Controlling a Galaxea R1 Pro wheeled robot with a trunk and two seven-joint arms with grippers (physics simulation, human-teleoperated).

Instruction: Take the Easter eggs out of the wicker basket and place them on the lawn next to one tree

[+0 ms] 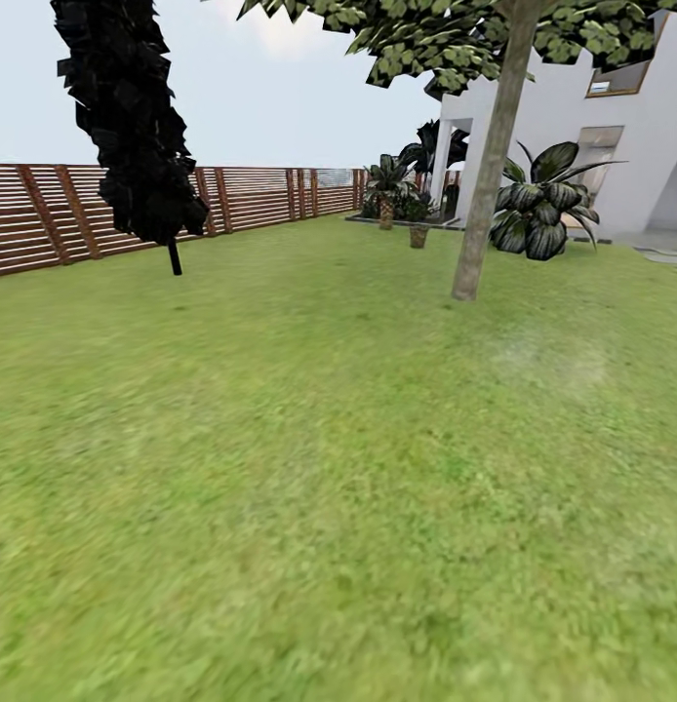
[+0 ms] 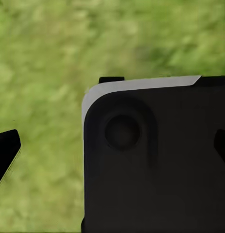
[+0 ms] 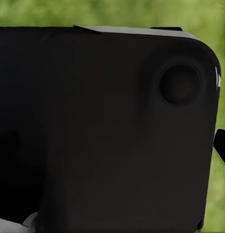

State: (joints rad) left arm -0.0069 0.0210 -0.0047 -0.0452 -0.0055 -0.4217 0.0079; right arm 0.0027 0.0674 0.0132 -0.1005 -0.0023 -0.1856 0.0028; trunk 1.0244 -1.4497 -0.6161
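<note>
Open lawn (image 1: pixel 309 468) is seen from the head camera, stretching to the slatted wooden fence (image 1: pixel 46 219). The tree (image 1: pixel 487 166) stands ahead to the right, its grey-tan trunk rising from the grass near a white house (image 1: pixel 631 136). A dark columnar tree (image 1: pixel 134 127) is seen at left. In both wrist views, grass is glimpsed past a black robot body panel (image 2: pixel 156 160); finger state cannot be told.

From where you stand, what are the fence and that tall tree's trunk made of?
The fence looks like wood: reddish-brown horizontal slats on darker posts, matte finish. The tree trunk looks like smooth, mottled grey-tan bark, bare up to the leaves. It is a simulator render, so both are guesses from colour and pattern.
</note>
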